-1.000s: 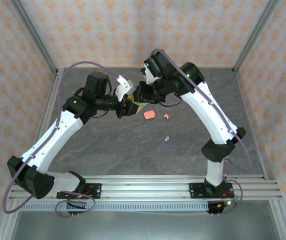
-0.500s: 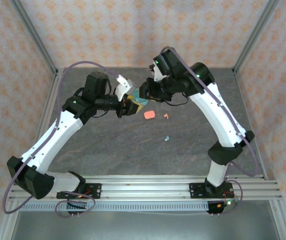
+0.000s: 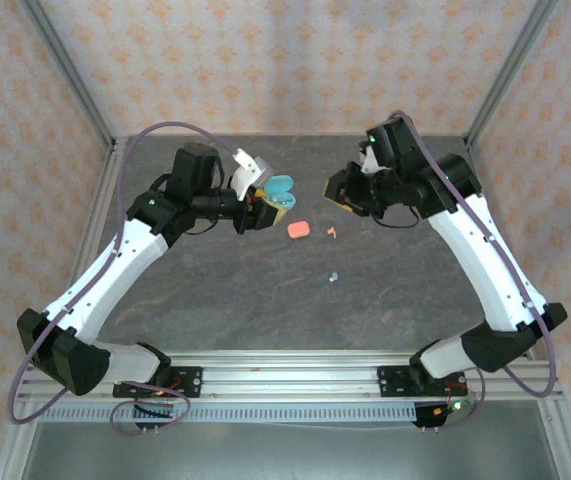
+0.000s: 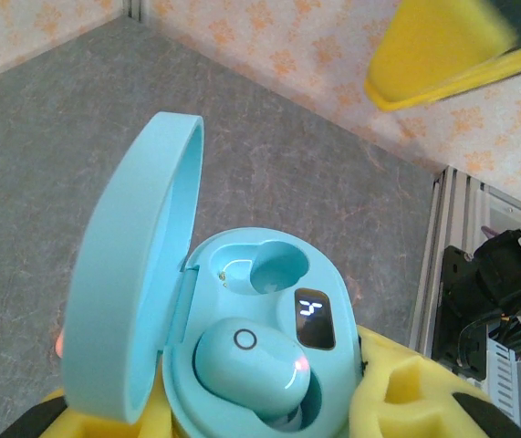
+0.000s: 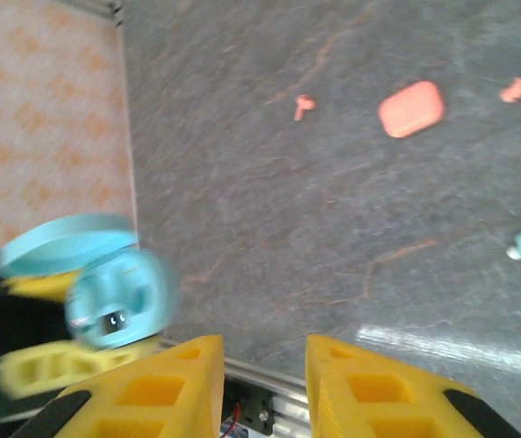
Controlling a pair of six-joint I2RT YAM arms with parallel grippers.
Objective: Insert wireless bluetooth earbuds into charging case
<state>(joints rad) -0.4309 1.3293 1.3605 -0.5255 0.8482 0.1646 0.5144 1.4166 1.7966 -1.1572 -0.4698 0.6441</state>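
— What lay nearest the arm bases?

— A loose teal earbud (image 3: 333, 275), alone on the grey table (image 3: 215, 290). Past it sat the closed pink case (image 3: 299, 229), with a pink earbud (image 3: 331, 232) just beside it on its right. The right wrist view showed a second pink earbud (image 5: 303, 106) on the case's other side, apart from it.

— And the grippers?

— Farther back, both above the table. The left gripper (image 3: 265, 210) was clamped on the teal charging case (image 4: 228, 297), its yellow pads (image 4: 397, 392) pressing the body from both sides. The lid (image 4: 132, 274) stood open. A seated teal earbud (image 4: 251, 365) filled the nearer socket, a small light glowing on it. The other socket (image 4: 274, 265) was vacant, and the little display (image 4: 312, 319) beside it was lit.

— The right one?

— The right gripper (image 5: 265, 374) hung off to that case's right, not touching it. Its yellow fingers (image 5: 151, 392) stood apart with nothing between them: open and empty. That view was blurred, so finer detail was lost.
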